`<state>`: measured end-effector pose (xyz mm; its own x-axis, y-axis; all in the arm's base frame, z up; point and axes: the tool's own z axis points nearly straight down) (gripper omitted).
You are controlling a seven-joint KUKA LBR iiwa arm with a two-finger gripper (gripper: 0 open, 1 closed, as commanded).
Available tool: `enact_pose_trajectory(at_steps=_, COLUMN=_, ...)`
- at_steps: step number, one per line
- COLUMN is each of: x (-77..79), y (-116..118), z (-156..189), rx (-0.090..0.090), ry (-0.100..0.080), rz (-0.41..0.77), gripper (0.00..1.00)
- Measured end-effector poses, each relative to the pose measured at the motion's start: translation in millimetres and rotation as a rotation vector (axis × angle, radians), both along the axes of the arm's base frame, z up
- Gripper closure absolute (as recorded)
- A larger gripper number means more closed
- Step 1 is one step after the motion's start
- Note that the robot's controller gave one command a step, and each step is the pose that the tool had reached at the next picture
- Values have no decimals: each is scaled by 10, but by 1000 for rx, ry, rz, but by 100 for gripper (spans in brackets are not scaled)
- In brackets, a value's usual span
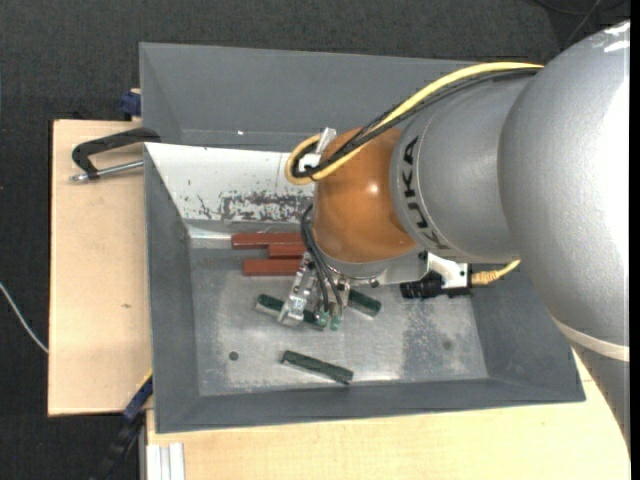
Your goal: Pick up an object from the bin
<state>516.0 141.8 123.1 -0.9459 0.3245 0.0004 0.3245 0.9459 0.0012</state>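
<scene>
Seemingly the pick is only at the approach or grasp stage. A short dark green bar (268,304) lies flat on the bin floor about the middle, and its right end runs under the gripper (312,310), which is low over it. Whether the gripper is wide, narrow or closed on that bar cannot be told, as the arm's orange cover hides much of it. Nothing looks lifted yet, so securing the bar and raising it clear are what is left, by my reading.

Just right of the gripper lies a second green bar (364,306), close enough to be nudged. Just to the far side, three red-brown blocks (272,240) lie side by side, the nearest one (272,265) close to the gripper. A third green bar (317,366) lies apart on the near side.

The floor to the left and the near left is mostly bare, save a small dark spot (233,357). The sloping walls of the bin (170,368) are well apart from the gripper, so a straight lift looks unobstructed.
</scene>
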Motion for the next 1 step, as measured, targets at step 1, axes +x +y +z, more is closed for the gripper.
enact_pose_trajectory(at_steps=1, x=5, y=3, z=147, rx=1, ry=-2, rz=0, gripper=100)
